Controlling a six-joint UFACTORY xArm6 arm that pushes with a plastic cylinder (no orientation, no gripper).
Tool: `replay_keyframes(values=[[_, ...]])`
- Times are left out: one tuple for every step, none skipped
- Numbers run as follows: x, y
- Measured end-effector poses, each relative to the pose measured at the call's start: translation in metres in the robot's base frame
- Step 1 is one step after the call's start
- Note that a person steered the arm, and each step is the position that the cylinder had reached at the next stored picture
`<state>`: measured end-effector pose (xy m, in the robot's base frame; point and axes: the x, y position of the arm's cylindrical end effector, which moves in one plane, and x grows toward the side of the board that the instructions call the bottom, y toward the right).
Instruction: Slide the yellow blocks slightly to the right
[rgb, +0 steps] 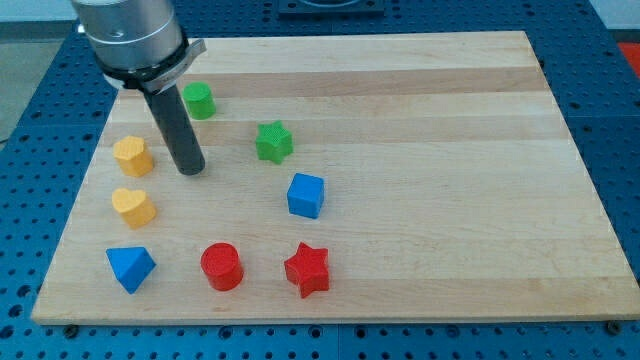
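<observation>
- From my remote seat I see a pale wooden board (420, 150) filling most of the view, its planks running left to right with visible grain and slightly differing tones.
- Around the board I see a blue perforated table surface (40, 80), with regular rows of small holes, showing at the view's left, right and bottom edges.
- Light falls evenly and softly; shadows on the wood are short and faint.
- At the view's top edge, a grey strip lies behind the board; I cannot tell what it is.
</observation>
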<state>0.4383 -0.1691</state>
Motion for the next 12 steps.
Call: replay_keyframes(values=[[-0.01, 0.005], [-0.016, 0.006], [-0.018, 0.007], [-0.018, 0.005], [0.0, 0.003], [0.016, -0.05], [0.023, -0.09], [0.023, -0.124], [0.002, -0.135], [-0.004, -0.113], [-0.004, -0.097], [-0.004, -0.062]])
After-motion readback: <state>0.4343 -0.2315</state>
